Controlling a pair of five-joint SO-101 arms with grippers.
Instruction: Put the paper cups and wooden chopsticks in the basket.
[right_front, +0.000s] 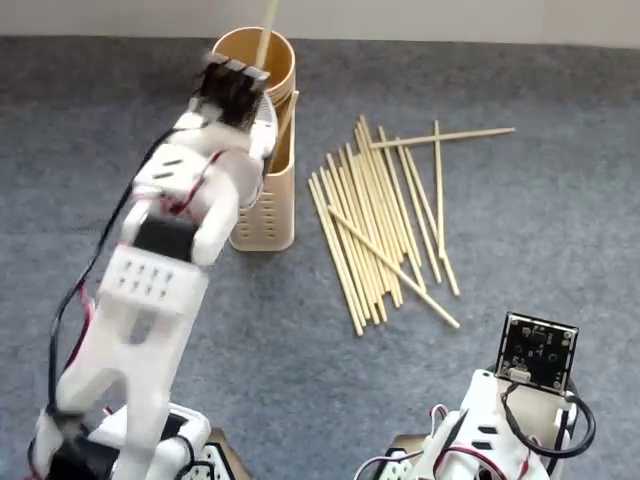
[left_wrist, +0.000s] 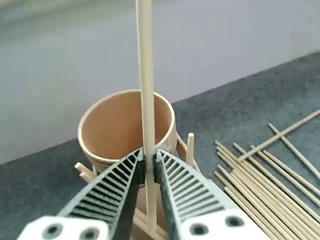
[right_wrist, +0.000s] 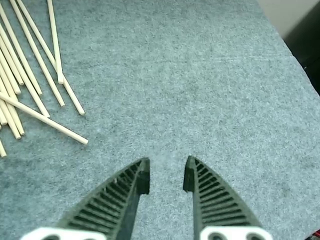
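Note:
A brown paper cup (right_front: 284, 58) stands in the beige slatted basket (right_front: 270, 215) at the back of the table. My left gripper (left_wrist: 149, 156) hovers just above the cup (left_wrist: 115, 125) and the basket's slats (left_wrist: 190, 145), shut on one wooden chopstick (left_wrist: 145, 75). That chopstick (right_front: 266, 35) stands upright, its lower end reaching down beside the cup. Several loose chopsticks (right_front: 375, 220) lie in a fan on the carpet to the right of the basket. My right gripper (right_wrist: 165, 175) is open and empty over bare carpet, with the loose chopsticks (right_wrist: 30, 85) off to one side.
Grey carpet (right_front: 540, 230) covers the table. The left arm's white body (right_front: 170, 250) stretches from the front left up to the basket. The right arm (right_front: 510, 420) sits at the front right edge. A pale wall (left_wrist: 225, 40) rises behind the basket.

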